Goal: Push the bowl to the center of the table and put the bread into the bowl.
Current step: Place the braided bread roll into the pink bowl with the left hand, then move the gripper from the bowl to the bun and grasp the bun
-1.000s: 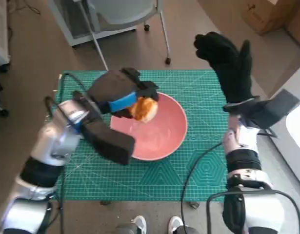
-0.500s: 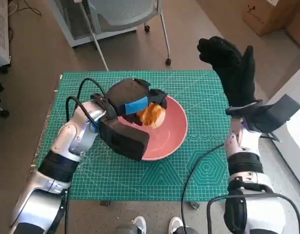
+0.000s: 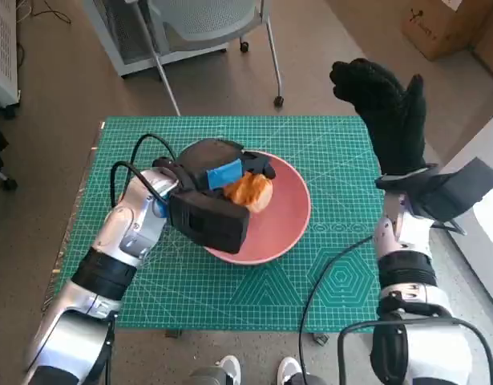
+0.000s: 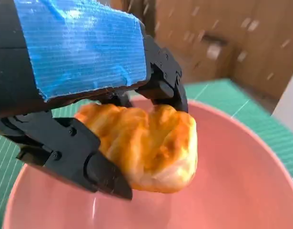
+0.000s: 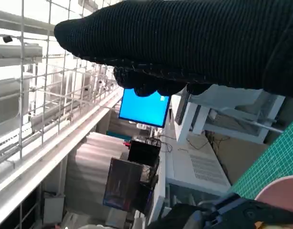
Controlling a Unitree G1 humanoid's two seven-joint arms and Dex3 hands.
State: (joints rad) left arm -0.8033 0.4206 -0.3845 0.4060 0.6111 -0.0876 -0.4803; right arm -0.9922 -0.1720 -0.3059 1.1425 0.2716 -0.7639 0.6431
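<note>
One golden-brown bread roll [image 4: 141, 145] sits pinched in the black left hand's [image 3: 218, 172] fingers [image 4: 75, 152] over the pink round bowl [image 3: 282, 216], so they should spread gently, low; the gloved right hand [image 3: 382, 108] hangs open.

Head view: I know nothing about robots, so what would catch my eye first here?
Probably the golden bread, gripped by the left robot hand with its blue tape, just above the pink bowl in the middle of the green mat. Next, the right robot hand in its black glove, raised off the mat's far right corner and holding nothing.
</note>
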